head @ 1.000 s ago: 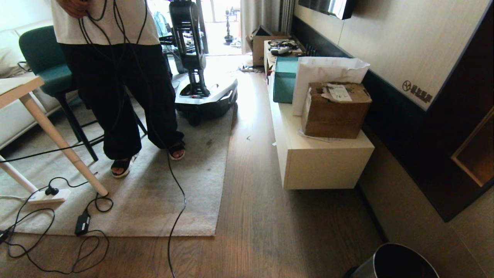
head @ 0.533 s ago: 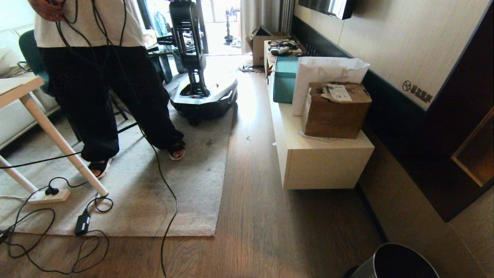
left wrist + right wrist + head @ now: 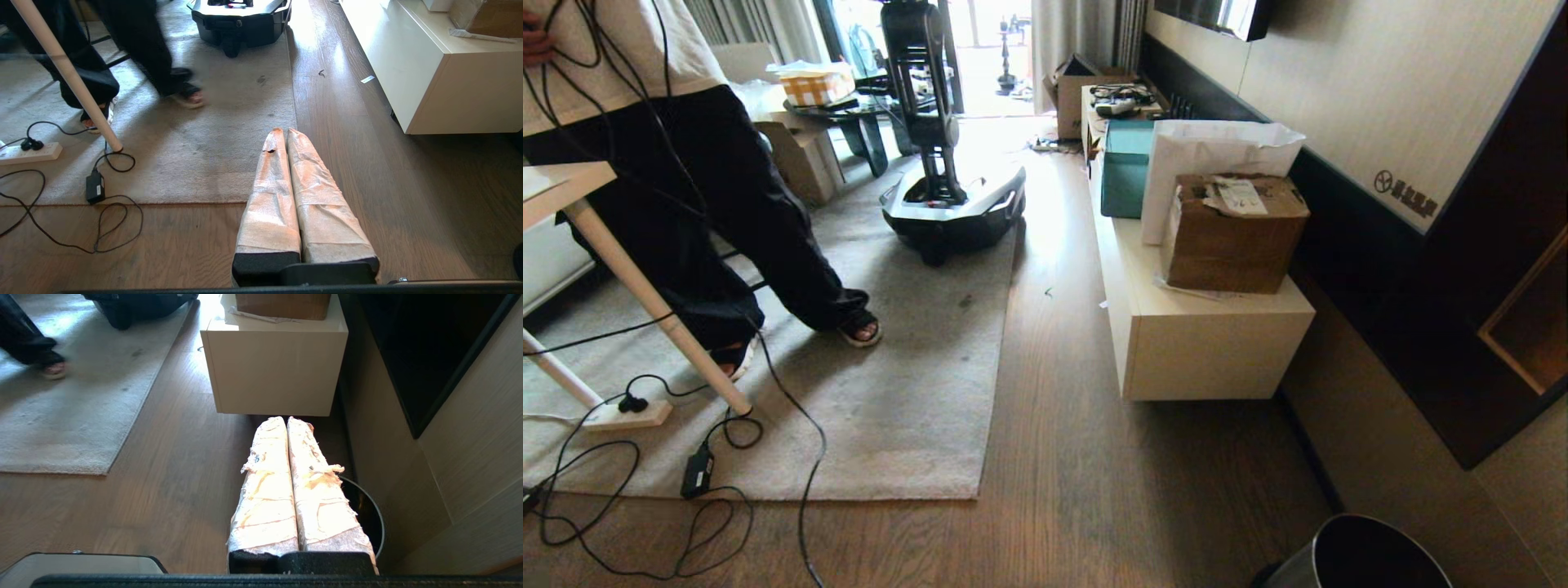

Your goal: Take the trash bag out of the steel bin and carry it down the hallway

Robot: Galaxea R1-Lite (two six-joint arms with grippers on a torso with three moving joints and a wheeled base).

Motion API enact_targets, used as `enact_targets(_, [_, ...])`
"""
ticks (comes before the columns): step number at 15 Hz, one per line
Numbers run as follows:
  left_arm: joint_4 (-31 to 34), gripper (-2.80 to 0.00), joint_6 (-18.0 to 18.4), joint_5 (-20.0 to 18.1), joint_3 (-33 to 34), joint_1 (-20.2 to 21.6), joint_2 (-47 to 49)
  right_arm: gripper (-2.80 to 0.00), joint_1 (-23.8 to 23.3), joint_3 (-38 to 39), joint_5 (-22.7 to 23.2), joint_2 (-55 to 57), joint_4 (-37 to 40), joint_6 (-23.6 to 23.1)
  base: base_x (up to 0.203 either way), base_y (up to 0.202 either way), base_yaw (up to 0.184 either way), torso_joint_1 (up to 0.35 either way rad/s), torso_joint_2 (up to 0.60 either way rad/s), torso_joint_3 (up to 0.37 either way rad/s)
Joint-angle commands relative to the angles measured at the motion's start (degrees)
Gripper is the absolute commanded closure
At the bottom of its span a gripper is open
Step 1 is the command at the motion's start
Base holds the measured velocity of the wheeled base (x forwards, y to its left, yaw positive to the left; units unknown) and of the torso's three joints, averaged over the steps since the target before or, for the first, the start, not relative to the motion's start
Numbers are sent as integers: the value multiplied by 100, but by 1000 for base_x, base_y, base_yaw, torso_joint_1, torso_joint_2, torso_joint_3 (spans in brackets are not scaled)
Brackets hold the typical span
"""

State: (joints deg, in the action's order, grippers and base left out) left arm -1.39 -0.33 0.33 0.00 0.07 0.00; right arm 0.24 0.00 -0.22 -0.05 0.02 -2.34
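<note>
We see the steel bin (image 3: 1352,557) at the low right edge of the head view, standing on the wooden floor (image 3: 1094,457) close to the wall. It is a round, dark metal bin with a thin bright edge at its rim, and its inside looks black. In the right wrist view the same bin (image 3: 367,516) is partly hidden behind the fingers, and we cannot tell if a bag is inside it.

Our right end effector (image 3: 287,421) hangs above the floor, just over the near side of the bin, and points toward the white cabinet (image 3: 276,369). Its two fingers, wrapped in worn pale tape, are pressed together and hold nothing. Our left end effector (image 3: 284,131) is in the same pose, fingers together and empty, over the border between the grey rug (image 3: 204,155) and the floor.

A person (image 3: 686,188) in dark trousers and sandals stands on the rug at the left, beside the leg of a white bench (image 3: 645,294), with black cables (image 3: 645,506) lying on the floor. Another wheeled robot (image 3: 952,204) stands farther back.
</note>
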Motion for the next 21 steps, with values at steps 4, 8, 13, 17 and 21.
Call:
enact_targets(4, [-2, 0, -2, 2, 70, 1, 0, 0, 2, 0, 22, 5, -2, -30, 0, 0, 0, 0, 0, 0])
enact_targets(8, [-2, 0, -2, 2, 69, 1, 0, 0, 2, 0, 17, 5, -2, -34, 0, 0, 0, 0, 0, 0])
enact_targets(13, [-5, 0, -2, 2, 67, 1, 0, 0, 2, 0, 13, 5, -2, -3, 0, 8, -121, 3, 2, 2])
enact_targets(17, [-2, 0, -2, 2, 68, 1, 0, 0, 2, 0, 4, 5, 6, 10, 0, 11, -170, 0, 2, 3])
enact_targets(21, [-2, 0, -2, 2, 70, 1, 0, 0, 2, 0, -4, 5, 11, 14, 0, 8, -171, 0, 1, 2])
